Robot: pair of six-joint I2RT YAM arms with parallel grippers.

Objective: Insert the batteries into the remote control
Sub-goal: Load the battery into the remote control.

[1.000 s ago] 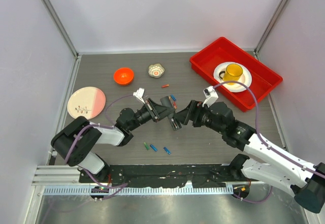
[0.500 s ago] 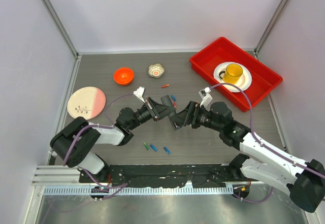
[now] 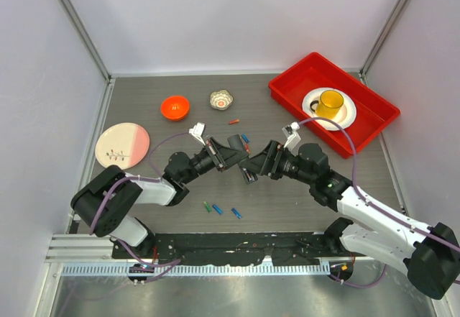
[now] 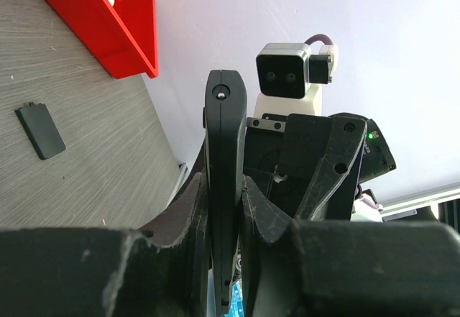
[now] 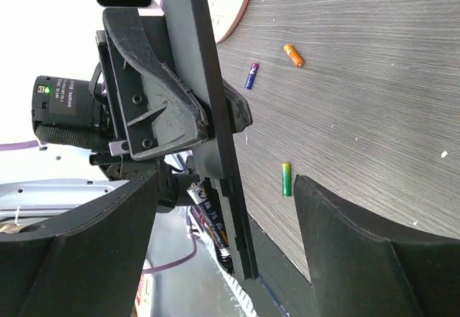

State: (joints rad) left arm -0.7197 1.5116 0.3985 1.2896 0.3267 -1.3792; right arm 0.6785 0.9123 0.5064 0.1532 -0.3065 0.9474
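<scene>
The left pincer (image 4: 224, 220) clamps the remote control (image 4: 224, 130) on edge, likely offering its battery bay (image 5: 215, 234) to the wide-open, empty right pincer (image 5: 226, 184).

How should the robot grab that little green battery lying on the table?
Probably best around the middle of the green battery, coming straight down from above and pinching across its two long sides. It is a slim cylinder lying flat on the table with bare space beside it, and its tiny ends give little to pinch.

The remote (image 3: 235, 146) stands close before the right tool (image 3: 250, 167), blocking it
</scene>
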